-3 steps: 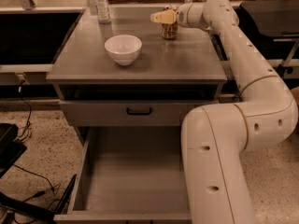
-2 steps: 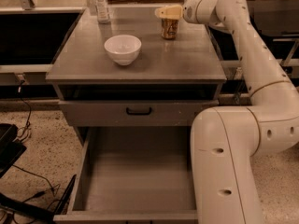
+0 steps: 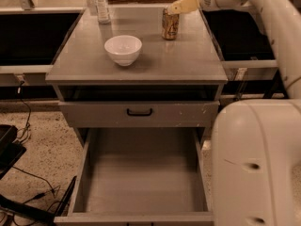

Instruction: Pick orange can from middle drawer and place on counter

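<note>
Grey counter (image 3: 178, 60) over a pulled-out middle drawer (image 3: 141, 182), on a speckled floor (image 3: 42, 149).
On the counter a white bowl (image 3: 123, 49) sits near the middle, its pale inside showing. The orange can (image 3: 170, 24) stands upright at 1 o'clock from the bowl, and a clear plastic bottle (image 3: 101, 4) stands at 11 o'clock, its top cut off by the frame. The gripper (image 3: 178, 7) hangs at the can's top rim, on the 2 o'clock side; it is open and does not grip the can. The drawer's plain floor lies in view under a shut drawer front (image 3: 139, 113) with a black handle. The white arm (image 3: 256, 164) hides the scene at 4 o'clock. Black cables (image 3: 28, 178) lie at 8 o'clock.
</note>
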Motion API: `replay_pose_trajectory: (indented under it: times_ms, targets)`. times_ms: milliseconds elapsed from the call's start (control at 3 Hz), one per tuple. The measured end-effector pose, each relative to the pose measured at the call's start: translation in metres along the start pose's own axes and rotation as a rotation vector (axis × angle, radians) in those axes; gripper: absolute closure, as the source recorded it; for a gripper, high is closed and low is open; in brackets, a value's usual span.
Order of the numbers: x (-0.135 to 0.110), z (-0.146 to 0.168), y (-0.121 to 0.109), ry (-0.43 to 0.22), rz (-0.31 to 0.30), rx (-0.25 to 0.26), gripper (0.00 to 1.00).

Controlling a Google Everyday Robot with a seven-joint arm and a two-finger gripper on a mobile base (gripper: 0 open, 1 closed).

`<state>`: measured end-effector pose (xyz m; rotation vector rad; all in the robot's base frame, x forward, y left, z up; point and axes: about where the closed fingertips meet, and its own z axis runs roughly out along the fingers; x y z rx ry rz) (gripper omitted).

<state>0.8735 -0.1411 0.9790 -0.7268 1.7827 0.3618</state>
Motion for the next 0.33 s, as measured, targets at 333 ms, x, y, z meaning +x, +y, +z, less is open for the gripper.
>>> replay_pose_trajectory:
  times_ms: [333]
  targets:
    - [-0.0303, -0.0629, -0.0137, 0.024, -0.113, 0.135, 0.00]
